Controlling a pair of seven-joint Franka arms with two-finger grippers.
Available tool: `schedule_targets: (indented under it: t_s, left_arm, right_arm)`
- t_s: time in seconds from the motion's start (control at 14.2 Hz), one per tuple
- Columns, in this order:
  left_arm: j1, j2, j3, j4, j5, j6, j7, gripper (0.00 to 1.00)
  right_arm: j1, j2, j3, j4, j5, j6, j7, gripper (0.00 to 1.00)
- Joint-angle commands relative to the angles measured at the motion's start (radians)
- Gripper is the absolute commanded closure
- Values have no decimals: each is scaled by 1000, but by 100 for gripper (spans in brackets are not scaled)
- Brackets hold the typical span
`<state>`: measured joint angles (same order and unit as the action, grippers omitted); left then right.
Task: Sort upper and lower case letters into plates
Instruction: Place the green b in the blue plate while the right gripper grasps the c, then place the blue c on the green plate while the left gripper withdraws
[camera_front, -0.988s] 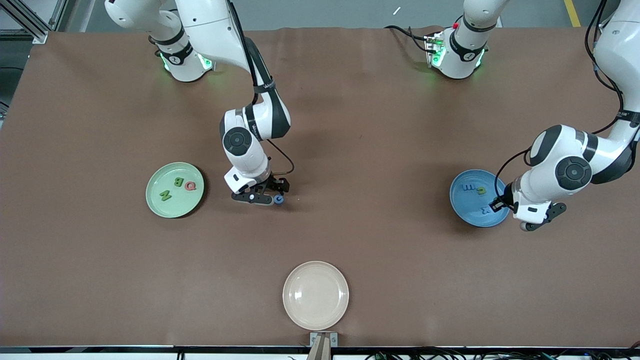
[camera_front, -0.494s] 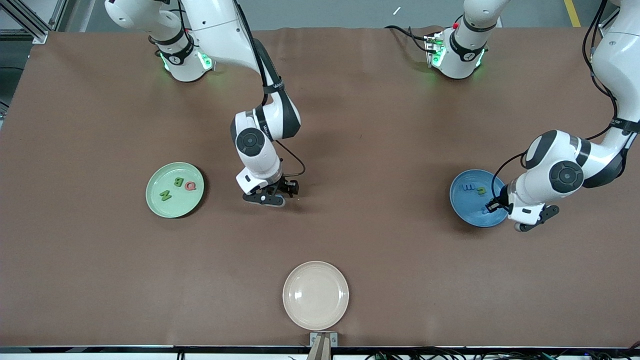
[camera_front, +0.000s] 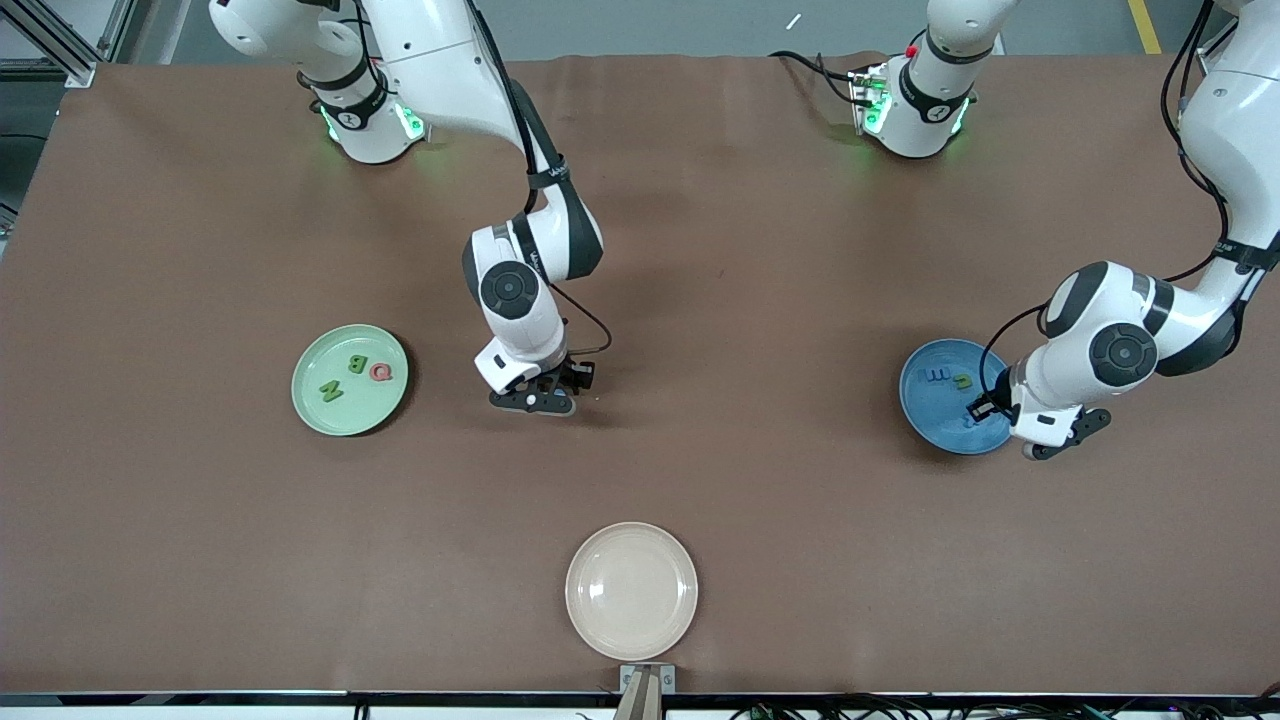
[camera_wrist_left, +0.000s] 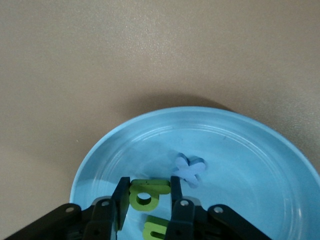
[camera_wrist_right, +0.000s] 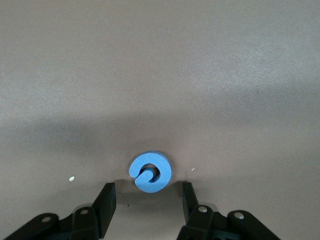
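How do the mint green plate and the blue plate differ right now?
The mint green plate holds three letters, two green and one red; the blue plate shows two green and two blue. The green plate sits toward the right arm's end with no hand over it; the left hand hangs over the blue plate. Both are round and shallow.

I see open bench (camera_front: 760, 300) between my two arms, nothing standing there. My right end effector (camera_wrist_right: 146, 200) is low on the bench, fingers either side of the blue letter (camera_wrist_right: 150, 172) with bare bench around. My left end effector (camera_wrist_left: 146, 200) sits low in the blue plate (camera_wrist_left: 260, 150), a green letter (camera_wrist_left: 145, 192) between its fingers, blue x letter (camera_wrist_left: 189, 170) just beside. Mint plate (camera_front: 312, 405) and cream plate (camera_front: 590, 610) lie well apart, wide lanes between.
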<state>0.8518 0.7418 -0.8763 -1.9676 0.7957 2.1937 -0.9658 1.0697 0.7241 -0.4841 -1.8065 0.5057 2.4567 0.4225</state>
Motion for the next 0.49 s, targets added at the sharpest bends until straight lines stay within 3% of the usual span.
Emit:
schedule_targets:
  t_s: [0.0, 0.35, 0.42]
  left_arm:
    - [0, -4, 8, -20, 25, 12, -11, 81]
    - [0, 8, 10, -20, 25, 12, -13, 77]
    - [1, 7, 10, -20, 25, 12, -8, 64]
  right_arm:
    - [-8, 31, 2, 36, -21, -12, 16, 41]
    - [-16, 43, 2, 55, -24, -12, 12, 47]
    - [-19, 43, 2, 58, -30, -12, 12, 49]
